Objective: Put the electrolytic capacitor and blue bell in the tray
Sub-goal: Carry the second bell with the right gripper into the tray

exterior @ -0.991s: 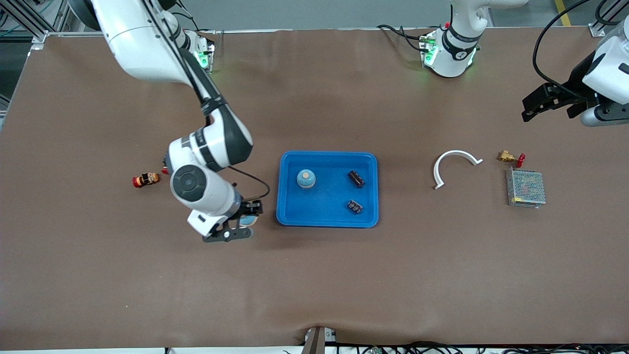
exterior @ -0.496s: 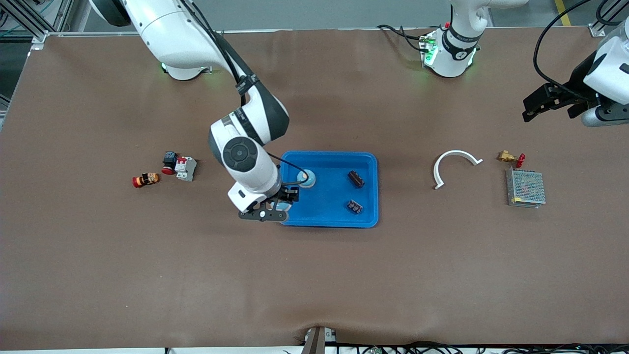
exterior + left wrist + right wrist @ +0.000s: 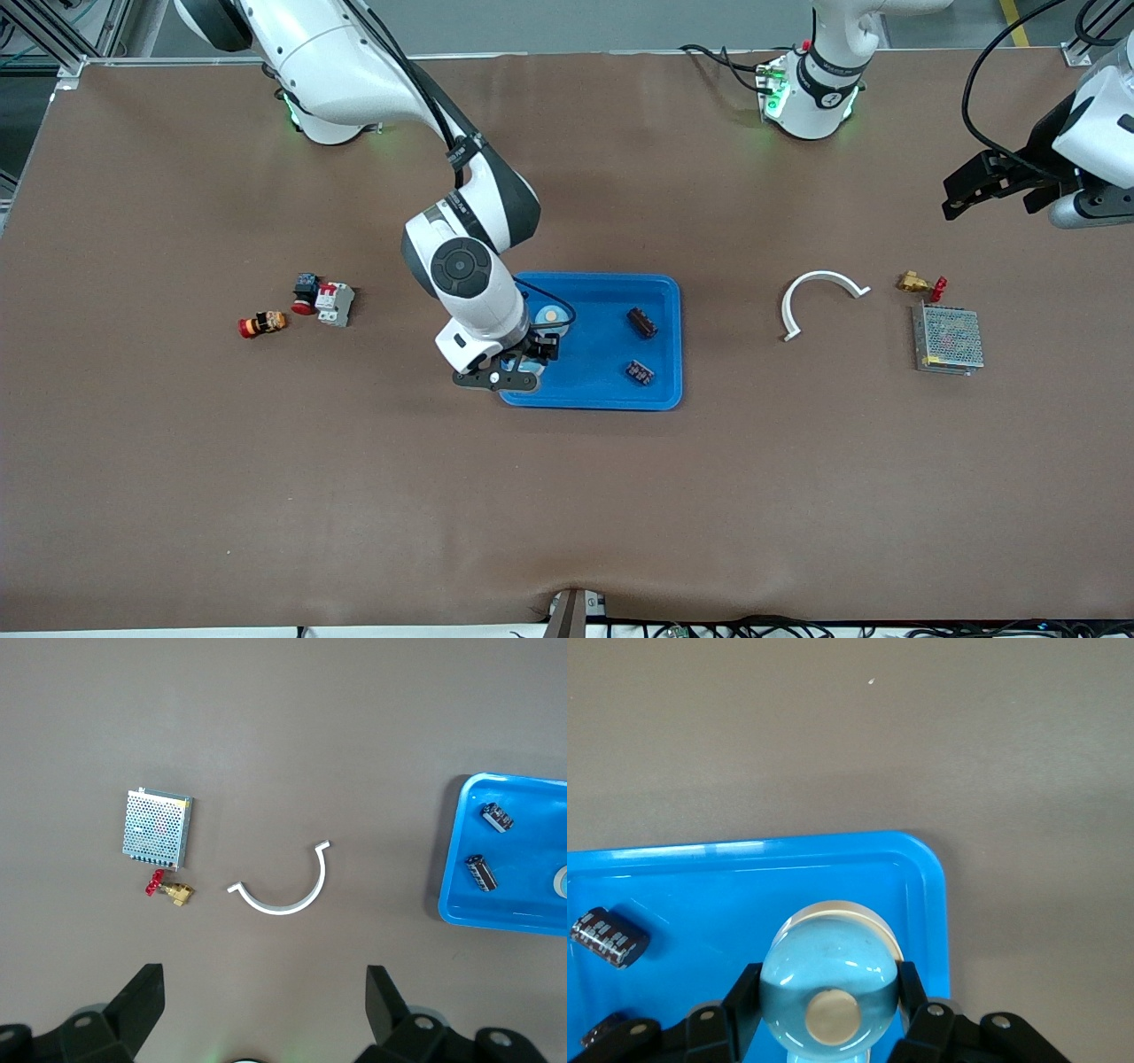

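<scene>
The right claw (image 3: 529, 361) hung over the shallow bright-blue plastic tray (image 3: 660, 292) mid-tabletop, clamped on a pale-blue domed bell (image 3: 828, 983). A second blue bell (image 3: 552, 315) and two black cylindrical capacitors (image 3: 641, 322) lay inside. The left claw (image 3: 961, 197) waited, spread apart, above a white plastic arc (image 3: 819, 297) toward the left arm's end.

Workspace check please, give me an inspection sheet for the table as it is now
Surface: brown mat.
Job's things: tray holds two capacitors and one bell; second bell in right hand.
Clutter: white arc, brass valve, mesh box; buttons, breaker.
Hands: right hand shut on the bell, over tray; left hand open, waiting.
Cables: black, on both arms.
Surroundings: grey floor, metal frame.
</scene>
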You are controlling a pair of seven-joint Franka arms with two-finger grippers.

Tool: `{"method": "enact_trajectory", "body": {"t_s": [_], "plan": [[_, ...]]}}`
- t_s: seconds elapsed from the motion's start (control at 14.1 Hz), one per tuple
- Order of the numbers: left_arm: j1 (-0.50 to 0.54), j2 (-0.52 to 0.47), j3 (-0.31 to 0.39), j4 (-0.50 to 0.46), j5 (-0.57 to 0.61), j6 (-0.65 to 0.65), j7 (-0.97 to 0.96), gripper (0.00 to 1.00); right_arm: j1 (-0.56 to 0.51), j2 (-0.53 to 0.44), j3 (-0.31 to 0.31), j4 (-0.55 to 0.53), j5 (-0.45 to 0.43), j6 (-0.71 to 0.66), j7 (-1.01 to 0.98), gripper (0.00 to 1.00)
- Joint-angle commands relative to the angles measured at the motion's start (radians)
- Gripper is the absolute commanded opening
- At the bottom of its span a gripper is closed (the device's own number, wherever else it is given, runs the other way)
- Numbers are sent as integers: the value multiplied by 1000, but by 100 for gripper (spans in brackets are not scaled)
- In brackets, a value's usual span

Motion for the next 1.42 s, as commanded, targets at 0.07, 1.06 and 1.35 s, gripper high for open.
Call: {"method": "enact_trajectory", "body": {"t_s": [0.07, 1.06, 1.35], "plan": [[3, -13, 4, -15, -9, 16, 13, 100, 22, 30, -15, -4, -17, 58, 38, 53], [-6, -11, 2, -14, -7, 30, 13, 100, 70, 121, -15, -4, -60, 120, 68, 53], [-6, -11, 2, -14, -9, 32, 12, 100, 70, 132, -15, -4, -60, 131, 68, 53]]}}
